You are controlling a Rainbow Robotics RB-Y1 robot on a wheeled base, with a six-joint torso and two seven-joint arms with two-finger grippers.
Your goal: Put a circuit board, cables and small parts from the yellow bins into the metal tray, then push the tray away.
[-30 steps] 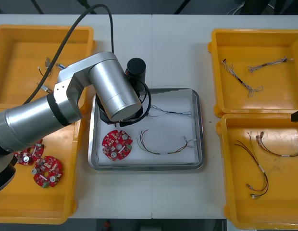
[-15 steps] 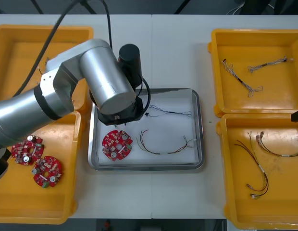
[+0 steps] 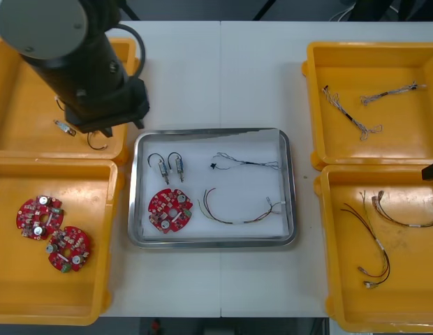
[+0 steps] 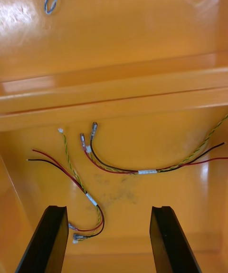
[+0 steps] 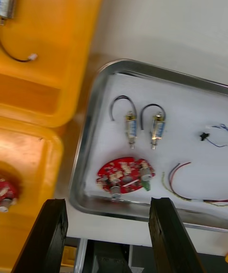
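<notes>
The left end effector (image 5: 108,236) is withdrawing from the metal tray (image 3: 215,243) toward the far-left yellow bin (image 3: 21,98), which stands beyond the tray's left corner. Its fingers are standing apart and carrying nothing.

One second earlier the left arm was hanging over the tray's far-left corner. That corner is now showing two small metal parts (image 3: 169,166) lying side by side, just beyond the round red circuit board (image 3: 170,209). The twisted blue and white cable (image 3: 244,164) and the red and yellow cable (image 3: 237,209) are lying in the tray's right half.

The right end effector (image 4: 107,239) is hovering, fingers apart, above loose cables (image 4: 118,168) in the near-right yellow bin (image 3: 405,293), to the right of the tray.

Judgement: the parts are delivered, so the tray is holding every required item. The remaining step is probably pushing the tray away across the counter (image 3: 223,77).
</notes>
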